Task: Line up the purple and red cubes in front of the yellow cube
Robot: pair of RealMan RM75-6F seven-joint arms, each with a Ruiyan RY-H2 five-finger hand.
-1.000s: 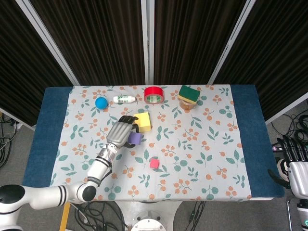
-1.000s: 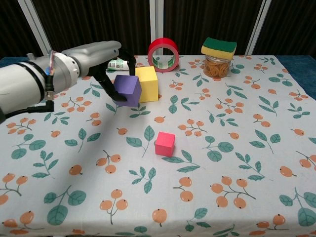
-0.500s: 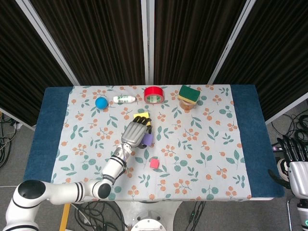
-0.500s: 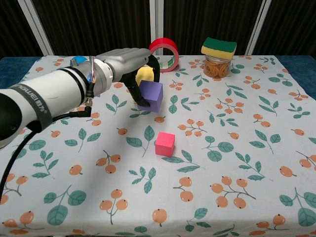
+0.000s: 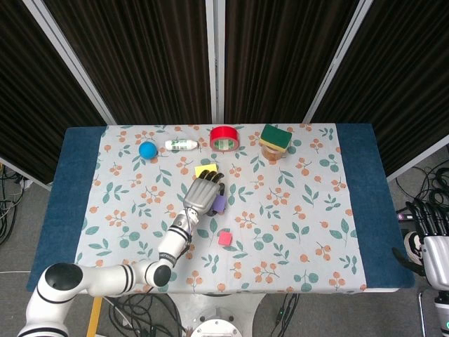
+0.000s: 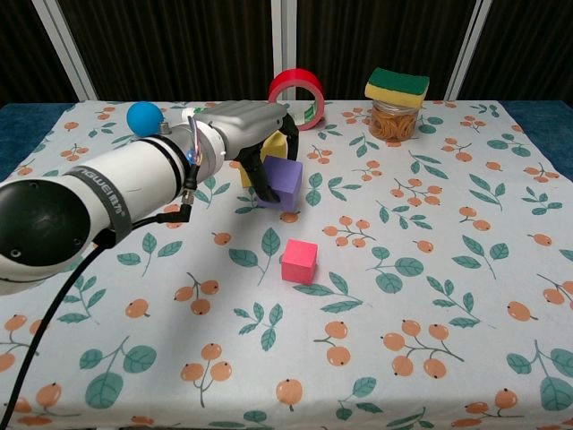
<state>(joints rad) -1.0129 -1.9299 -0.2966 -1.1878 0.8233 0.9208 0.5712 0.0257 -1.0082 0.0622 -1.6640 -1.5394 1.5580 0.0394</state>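
My left hand (image 5: 202, 194) (image 6: 253, 125) reaches over the middle of the table and grips the purple cube (image 6: 285, 183) (image 5: 219, 204), which sits low over the cloth, just in front of the yellow cube (image 5: 202, 170) (image 6: 246, 173). Most of the yellow cube is hidden behind the hand. The red cube (image 5: 225, 238) (image 6: 299, 260) lies alone on the cloth, nearer to me than the purple one. My right hand (image 5: 429, 223) hangs off the table's right edge with nothing in it, its fingers loosely apart.
Along the back stand a blue ball (image 5: 147, 149) (image 6: 143, 117), a small white bottle (image 5: 181, 144), a red tape roll (image 5: 224, 137) (image 6: 296, 98) and a jar topped with a green-yellow sponge (image 5: 275, 140) (image 6: 396, 104). Blue table edges (image 5: 359, 196) flank the floral cloth.
My left hand has carried the purple cube rightward from beside the yellow cube to its front and lowered it toward the cloth. The red cube and right hand have not moved.
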